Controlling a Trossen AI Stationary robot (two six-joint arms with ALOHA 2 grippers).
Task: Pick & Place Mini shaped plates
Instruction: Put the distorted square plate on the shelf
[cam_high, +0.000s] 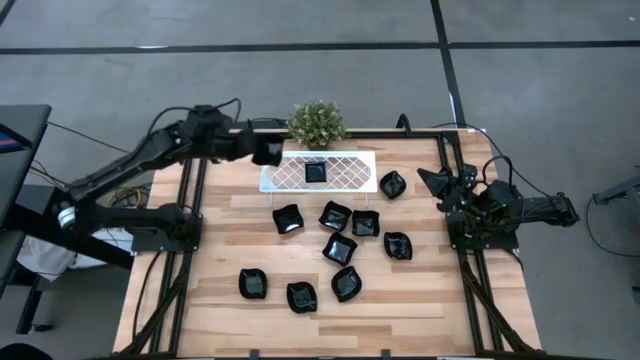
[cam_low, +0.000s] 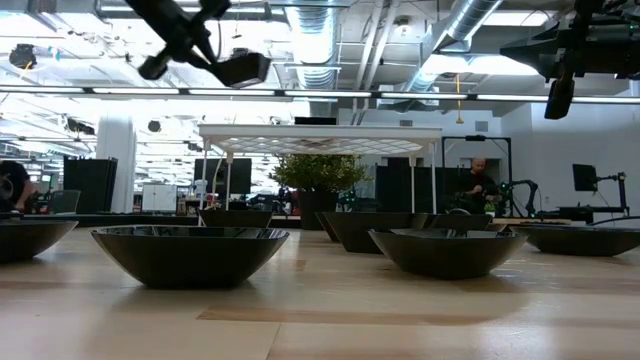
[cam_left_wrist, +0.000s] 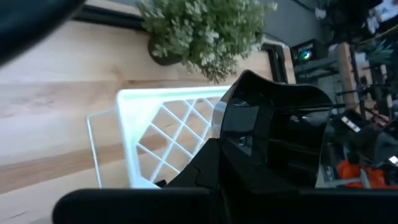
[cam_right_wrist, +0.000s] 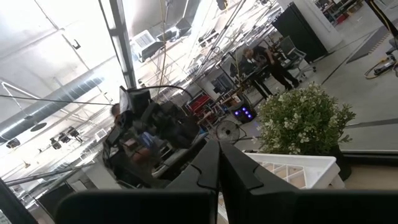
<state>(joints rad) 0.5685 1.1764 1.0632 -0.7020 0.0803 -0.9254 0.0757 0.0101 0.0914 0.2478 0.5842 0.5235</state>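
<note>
The left gripper (cam_high: 268, 152) hangs over the left end of the white tray (cam_high: 345, 177), its fingers closed on a black mini plate (cam_left_wrist: 273, 134). One plate (cam_high: 315, 172) lies on the tray; nine more (cam_high: 339, 249) are scattered on the tabletop (cam_high: 430, 290) in front of the tray. The right gripper (cam_high: 428, 180) waits to the right of the tray, fingers closed and empty.

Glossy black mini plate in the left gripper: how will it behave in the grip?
The glossy black mini plate, pinched by the left gripper over the white lattice tray, looks rigid. Its glossy finish suggests it may slip. Held only at one edge, it could pivot if jolted. Possibly chippable if ceramic; the material is unclear.
</note>
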